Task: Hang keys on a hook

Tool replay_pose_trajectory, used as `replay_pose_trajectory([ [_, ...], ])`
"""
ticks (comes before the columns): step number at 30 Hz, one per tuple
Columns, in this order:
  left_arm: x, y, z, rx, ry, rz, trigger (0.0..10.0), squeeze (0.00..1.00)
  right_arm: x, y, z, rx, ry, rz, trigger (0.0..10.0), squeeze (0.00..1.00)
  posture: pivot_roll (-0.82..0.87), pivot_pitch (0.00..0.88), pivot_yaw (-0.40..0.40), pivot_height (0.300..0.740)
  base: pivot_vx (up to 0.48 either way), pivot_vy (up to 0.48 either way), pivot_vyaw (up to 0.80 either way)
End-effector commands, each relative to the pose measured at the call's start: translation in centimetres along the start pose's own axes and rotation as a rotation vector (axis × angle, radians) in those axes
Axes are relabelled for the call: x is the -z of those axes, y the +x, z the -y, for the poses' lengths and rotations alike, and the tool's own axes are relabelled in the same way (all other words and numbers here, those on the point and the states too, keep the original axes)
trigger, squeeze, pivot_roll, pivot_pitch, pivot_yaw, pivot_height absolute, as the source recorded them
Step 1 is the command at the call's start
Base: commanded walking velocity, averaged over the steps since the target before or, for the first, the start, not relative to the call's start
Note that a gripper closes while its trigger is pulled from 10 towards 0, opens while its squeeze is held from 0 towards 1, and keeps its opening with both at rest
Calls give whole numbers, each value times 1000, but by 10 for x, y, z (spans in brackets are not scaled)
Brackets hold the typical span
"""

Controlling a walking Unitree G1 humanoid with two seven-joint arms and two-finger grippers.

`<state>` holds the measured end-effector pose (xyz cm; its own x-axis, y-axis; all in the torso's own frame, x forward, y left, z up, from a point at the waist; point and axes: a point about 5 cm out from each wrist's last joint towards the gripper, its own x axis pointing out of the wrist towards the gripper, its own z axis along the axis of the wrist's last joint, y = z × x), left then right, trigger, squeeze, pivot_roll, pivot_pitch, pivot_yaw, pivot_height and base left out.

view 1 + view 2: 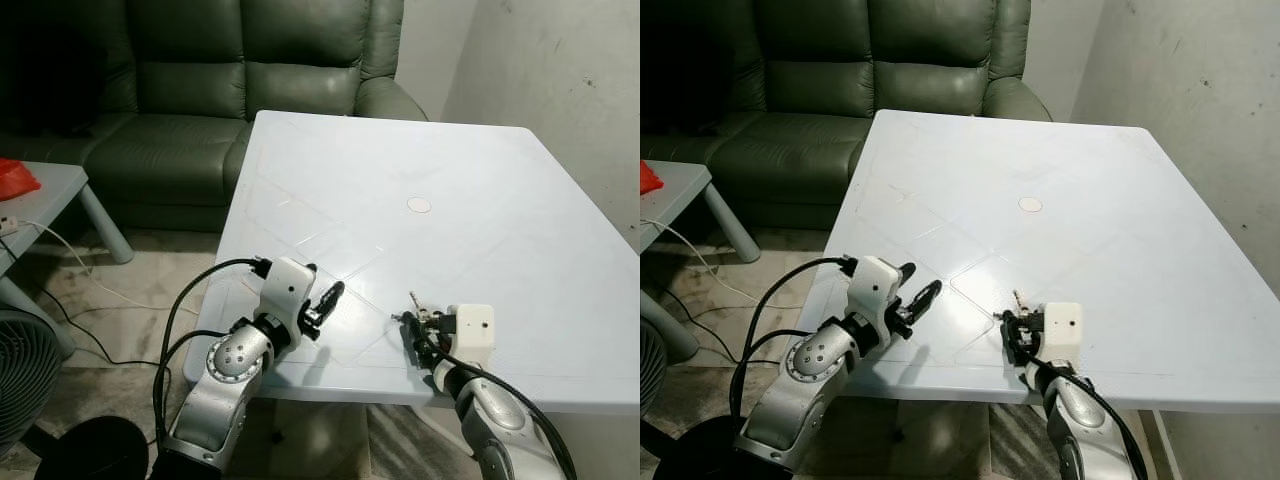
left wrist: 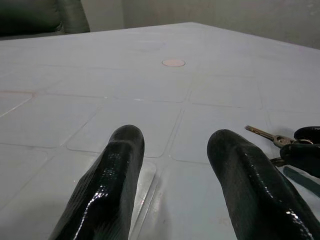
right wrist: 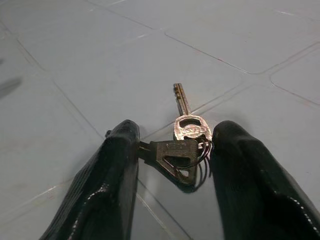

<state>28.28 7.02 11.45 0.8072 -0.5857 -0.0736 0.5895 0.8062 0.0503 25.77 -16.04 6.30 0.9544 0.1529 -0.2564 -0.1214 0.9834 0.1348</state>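
Observation:
A small bunch of keys (image 3: 186, 145) on a ring lies flat on the white table (image 1: 450, 150), close to its front edge. My right gripper (image 3: 176, 131) is open, resting low on the table with one black finger on each side of the keys. From the head, the keys (image 1: 418, 312) show just beyond that gripper (image 1: 410, 335). My left gripper (image 1: 325, 305) is open over the table's front left part with nothing between its fingers (image 2: 120, 165). The keys (image 2: 272, 137) lie off to its side.
A small round white cap (image 1: 419, 205) sits in the tabletop's middle. A dark green sofa (image 1: 200, 90) stands behind the table. A low grey side table (image 1: 50, 190) with a red object (image 1: 15, 178), a fan (image 1: 25, 370) and floor cables are at the left. A wall (image 1: 580, 80) is close on the right.

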Motion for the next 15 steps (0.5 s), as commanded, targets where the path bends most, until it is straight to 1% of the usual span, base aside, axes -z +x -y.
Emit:
replay_pose_trajectory([
  [1,-5,1,2,13,22,14,10000,0,-3,-1,3,6,-11,20,10000,0,-137,24,-28,740,0,0,0],
  [11,-6,2,3,19,26,13,10000,0,1,-3,12,61,-11,-8,10000,0,-138,26,-27,740,0,0,0],
  [15,-6,2,3,21,31,14,10000,0,5,-4,13,46,-12,-29,10000,0,-138,25,-26,740,0,0,0],
])
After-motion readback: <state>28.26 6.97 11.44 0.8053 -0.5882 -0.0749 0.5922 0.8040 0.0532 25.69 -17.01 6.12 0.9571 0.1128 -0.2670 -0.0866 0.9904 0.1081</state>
